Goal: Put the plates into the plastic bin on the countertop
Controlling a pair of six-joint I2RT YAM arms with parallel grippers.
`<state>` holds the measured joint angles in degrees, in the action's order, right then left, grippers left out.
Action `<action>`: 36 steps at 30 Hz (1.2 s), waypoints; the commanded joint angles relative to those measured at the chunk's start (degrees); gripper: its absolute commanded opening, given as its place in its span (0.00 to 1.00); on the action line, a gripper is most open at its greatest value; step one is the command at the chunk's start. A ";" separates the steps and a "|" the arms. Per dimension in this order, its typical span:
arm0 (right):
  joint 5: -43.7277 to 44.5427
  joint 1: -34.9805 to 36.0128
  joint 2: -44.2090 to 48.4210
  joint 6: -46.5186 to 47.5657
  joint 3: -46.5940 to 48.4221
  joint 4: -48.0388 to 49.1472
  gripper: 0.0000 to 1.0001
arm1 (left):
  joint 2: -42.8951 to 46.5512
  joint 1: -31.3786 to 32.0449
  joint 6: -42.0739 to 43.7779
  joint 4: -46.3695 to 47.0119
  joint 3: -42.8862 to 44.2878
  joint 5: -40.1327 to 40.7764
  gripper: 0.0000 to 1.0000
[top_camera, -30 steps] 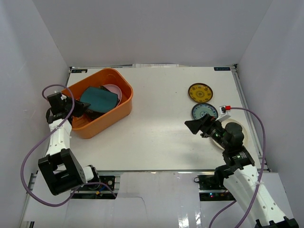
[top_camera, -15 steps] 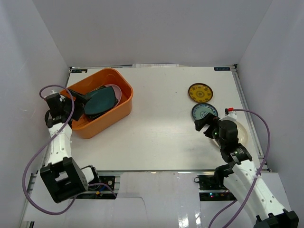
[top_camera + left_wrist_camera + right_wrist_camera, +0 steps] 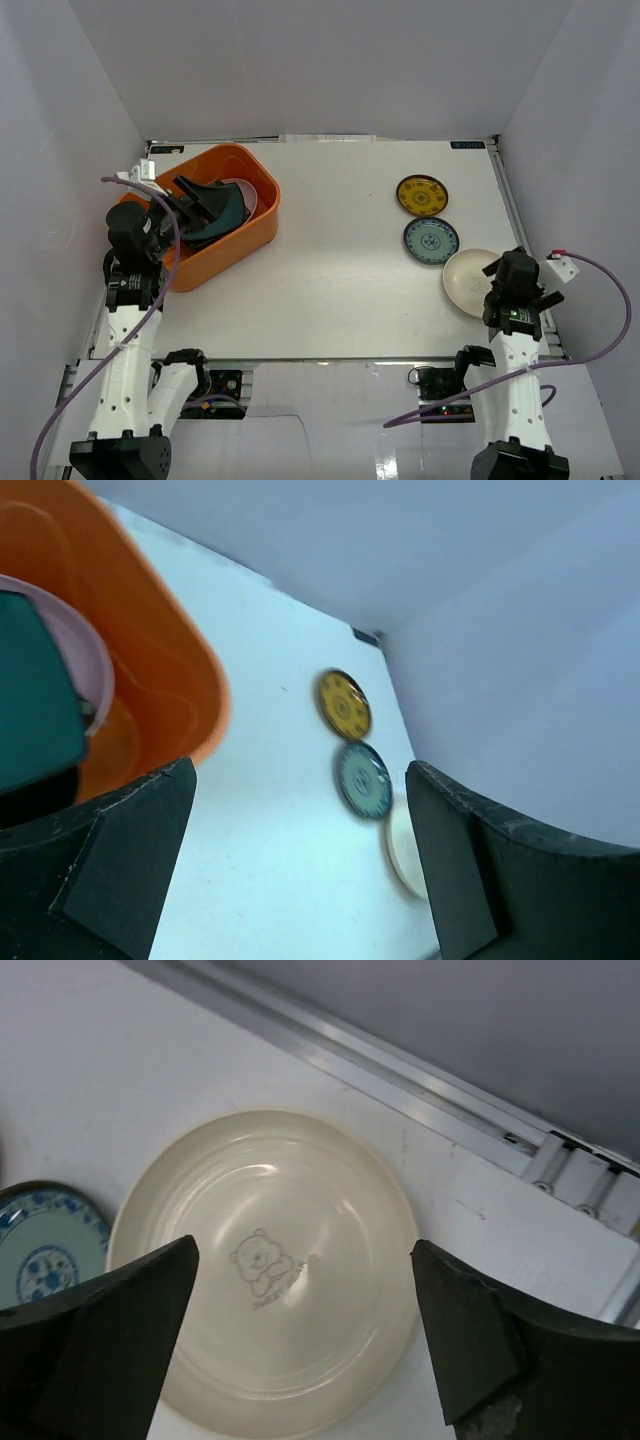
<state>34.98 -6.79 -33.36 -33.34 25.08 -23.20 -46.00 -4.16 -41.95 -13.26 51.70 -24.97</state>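
The orange plastic bin (image 3: 255,232) stands at the far left of the white countertop (image 3: 330,290), with a teal plate (image 3: 30,710) and a pink plate (image 3: 85,650) inside. My left gripper (image 3: 205,205) hovers open and empty over the bin. A yellow-patterned plate (image 3: 421,195), a blue-patterned plate (image 3: 431,240) and a cream plate (image 3: 468,280) lie in a row on the right. My right gripper (image 3: 300,1330) is open above the cream plate (image 3: 265,1270), its fingers on either side, apart from it.
White walls close in the countertop on three sides. A metal rail (image 3: 400,1080) runs along the right edge, close to the cream plate. The blue-patterned plate (image 3: 45,1250) lies just beside the cream one.
My left gripper opened, let go of the teal plate in the bin and drew up. My right arm swung from beside the blue-patterned plate to above the cream plate.
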 commanded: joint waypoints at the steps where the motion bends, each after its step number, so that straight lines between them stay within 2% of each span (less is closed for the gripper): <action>1: 0.97 -8.21 -1.87 0.39 -0.37 -0.97 0.96 | 1.00 5.71 1.88 -0.54 2.09 -8.92 0.96; 3: -2.18 -11.57 -5.63 -1.01 -1.96 -0.79 0.96 | 0.56 8.98 1.96 -0.80 1.91 -11.06 0.96; 6: -8.06 -16.06 -10.91 -2.95 -4.16 -0.18 0.95 | -0.14 17.06 3.36 -1.94 1.30 -12.03 0.95; 7: -8.70 -16.33 -11.63 -3.48 -3.73 -0.09 0.93 | -0.58 21.70 3.98 -3.25 1.12 -11.07 0.95; 10: -11.94 -16.42 -12.77 -4.45 -4.60 4.01 0.88 | -2.34 28.92 6.01 -5.10 0.68 -6.86 0.95; 12: -13.62 -16.42 -16.37 -5.50 -4.87 4.74 0.86 | -2.95 31.57 5.74 -4.94 -0.81 -4.13 0.95; 14: -14.15 -16.50 -19.53 -5.94 -5.04 7.02 0.76 | -4.27 36.05 5.57 -4.50 -1.86 -2.11 0.95; 15: -13.72 -16.50 -22.42 -6.12 -5.13 7.64 0.64 | -4.71 37.72 5.39 -4.24 -2.74 0.25 0.95; 17: -12.32 -17.12 -25.59 -5.95 -5.39 10.01 0.50 | -5.94 42.29 4.87 -3.44 -3.54 2.46 0.95; 18: -12.31 -18.16 -26.22 -5.86 -5.39 10.45 0.33 | -7.08 45.01 4.52 -2.92 -3.89 4.47 0.95; 19: -12.83 -18.78 -26.75 -5.86 -5.22 10.72 0.28 | -7.78 46.34 4.34 -2.57 -3.89 5.45 0.95; 20: -13.70 -19.31 -26.75 -5.33 -4.70 10.46 0.13 | -8.49 48.53 4.25 -2.22 -3.63 6.24 0.95; 21: -14.15 -19.75 -25.80 -4.98 -4.69 9.76 0.08 | -9.19 49.59 4.25 -2.21 -3.19 6.86 0.95; 22: -14.24 -20.19 -24.13 -4.72 -3.91 8.71 0.08 | -9.81 50.47 4.34 -2.30 -2.75 8.00 0.95; 25: -13.89 -20.20 -11.50 -3.22 -1.18 3.44 0.08 | -9.12 52.15 4.95 -2.39 -0.29 10.63 0.95; 26: -16.06 -20.20 -4.24 -2.61 -0.13 2.47 0.08 | -7.02 52.15 5.30 -2.48 0.50 11.25 0.95; 28: -19.84 -20.20 1.96 -1.46 3.81 0.71 0.08 | -4.64 52.24 6.27 -3.00 3.82 13.70 0.95; 29: -24.82 -20.02 5.03 -1.37 5.66 0.09 0.08 | -2.19 52.24 7.05 -3.35 5.24 14.50 0.95; 31: -30.47 -18.45 4.54 -2.43 11.10 -1.68 0.08 | 0.37 52.24 7.85 -4.41 8.92 17.30 0.96; 32: -39.72 -18.26 4.01 -3.21 12.35 -0.63 0.08 | 1.60 52.24 8.20 -4.76 10.16 18.28 0.97; 35: -51.72 -15.73 1.21 -9.53 15.95 7.18 0.08 | 5.74 52.24 9.08 -6.16 13.77 23.01 0.98; 36: -52.29 -10.58 -0.11 -10.94 17.44 9.21 0.08 | 7.31 52.24 9.00 -6.34 14.30 23.91 0.98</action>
<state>-1.87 -23.24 -30.55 -39.16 38.68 -20.71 -42.48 47.86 -34.70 -18.65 63.02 -7.20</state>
